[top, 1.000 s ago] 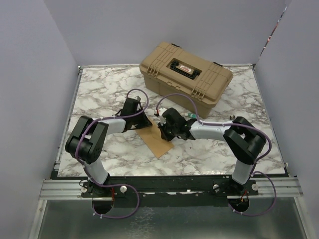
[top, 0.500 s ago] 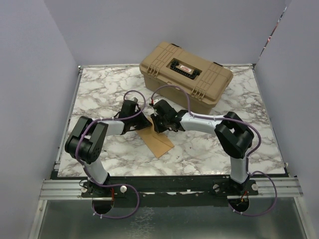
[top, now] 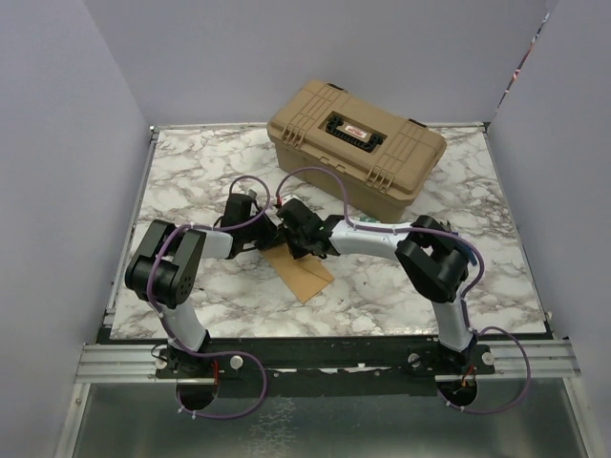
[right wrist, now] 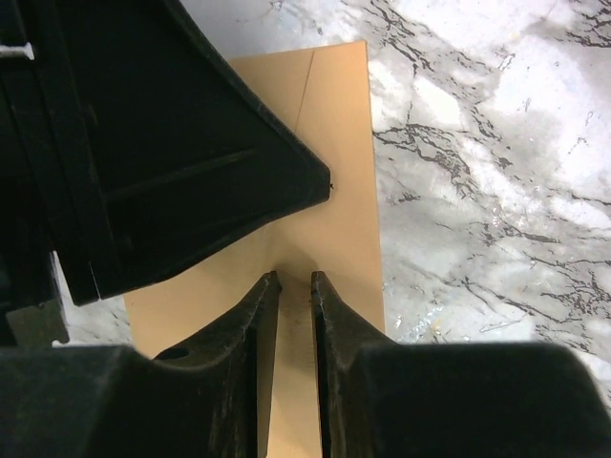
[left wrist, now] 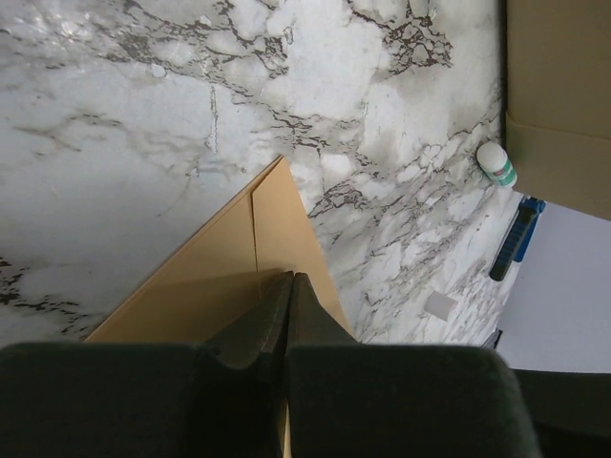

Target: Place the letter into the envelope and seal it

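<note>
The orange-brown envelope [top: 304, 272] lies flat on the marble table [top: 191, 181], between the two arms. My left gripper [top: 270, 235] is shut, and its fingertips [left wrist: 286, 280] rest on the envelope [left wrist: 215, 281] near a fold line. My right gripper [top: 293, 239] hangs just above the envelope [right wrist: 344, 143]. Its jaws stand a narrow gap apart [right wrist: 294, 279], and only the envelope's surface shows between them. The dark bulk of the other arm [right wrist: 172, 162] sits close ahead of it. The letter shows in no view.
A tan hard case [top: 355, 143] stands at the back of the table, just behind both grippers. By its foot are a small white and green cap [left wrist: 496, 162], a blue and black tool [left wrist: 516, 239] and a small white square [left wrist: 439, 305].
The right arm has swung left along the envelope until its gripper sits next to the left one, and its jaws have parted a little. The left gripper has shifted slightly left.
</note>
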